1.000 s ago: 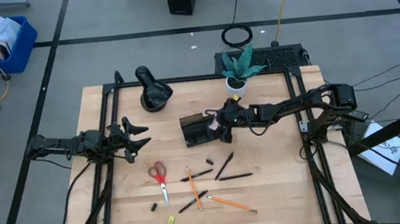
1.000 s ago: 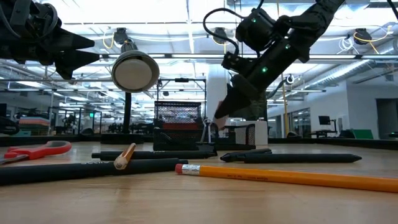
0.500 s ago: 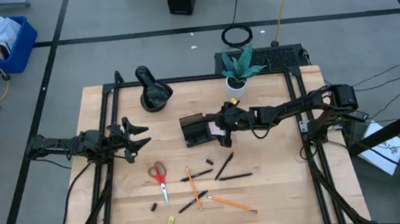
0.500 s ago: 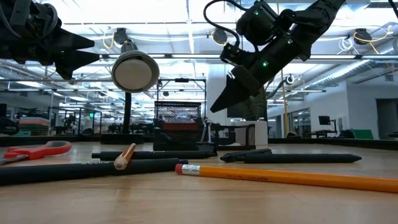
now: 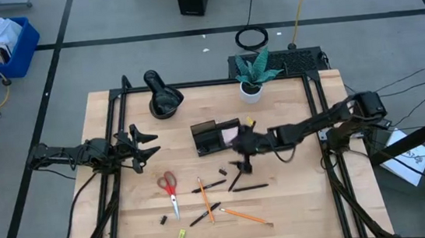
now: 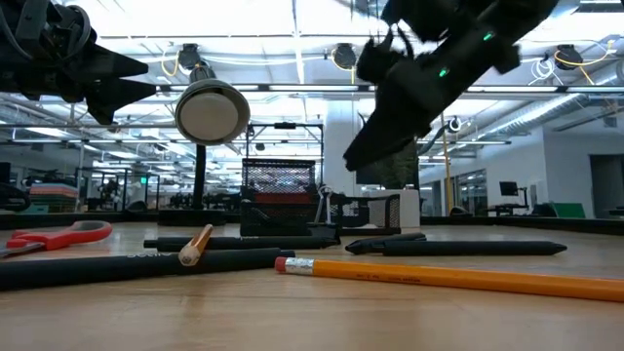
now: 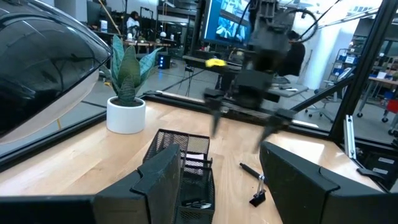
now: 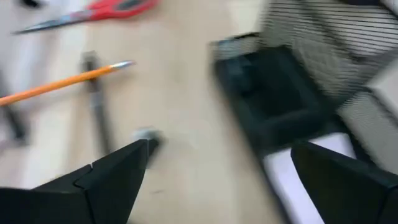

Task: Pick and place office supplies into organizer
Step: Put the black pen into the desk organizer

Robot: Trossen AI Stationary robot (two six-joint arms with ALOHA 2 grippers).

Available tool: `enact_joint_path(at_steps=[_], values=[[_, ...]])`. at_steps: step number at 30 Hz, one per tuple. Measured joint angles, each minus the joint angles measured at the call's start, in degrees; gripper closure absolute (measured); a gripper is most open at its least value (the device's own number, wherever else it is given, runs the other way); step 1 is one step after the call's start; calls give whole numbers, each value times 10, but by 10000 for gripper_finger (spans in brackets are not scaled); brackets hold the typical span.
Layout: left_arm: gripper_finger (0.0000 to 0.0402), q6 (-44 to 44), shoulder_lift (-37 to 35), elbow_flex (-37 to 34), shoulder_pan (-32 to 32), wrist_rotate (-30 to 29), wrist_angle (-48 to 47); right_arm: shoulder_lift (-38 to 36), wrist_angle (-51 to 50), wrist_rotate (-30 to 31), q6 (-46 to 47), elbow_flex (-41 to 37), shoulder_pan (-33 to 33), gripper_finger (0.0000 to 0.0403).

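Right gripper [image 5: 241, 157]: jaws spread wide, nothing between them, hanging above the table [image 5: 298, 197] just beside the organizer [image 5: 214, 136], over a black pen [image 5: 238, 177] and a small clip [image 5: 222, 171]. Left gripper [image 5: 146, 147]: jaws apart, empty, off the wood at the left side. Pink sticky-note pad [image 5: 230, 135] inside the organizer. Scissors [image 5: 170, 189] and pencils [image 5: 244, 215] loose on the table.

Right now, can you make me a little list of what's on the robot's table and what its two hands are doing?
organizer: middle of table, pink pad inside
scissors: on table, left of the pencils
pencils: two, lying near the front
pens: loose on table
plant: back edge
right gripper: open, empty, above the pens beside the organizer
left gripper: open, empty, waiting at the left
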Motion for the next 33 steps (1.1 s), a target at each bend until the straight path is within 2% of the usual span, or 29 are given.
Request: enact_joint_path(at_steps=[5, 12, 20, 25, 33], values=[[176, 0, 0, 0, 0, 0, 0, -4, -30, 0, 33, 0, 65, 14], [176, 0, 0, 0, 0, 0, 0, -4, -87, 1, 139, 0, 135, 14], [176, 0, 0, 0, 0, 0, 0, -4, -118, -1, 225, 0, 154, 14], [176, 0, 0, 0, 0, 0, 0, -4, -155, -26, 278, 0, 162, 14], [176, 0, 0, 0, 0, 0, 0, -2, -200, 57, 283, 0, 233, 14]])
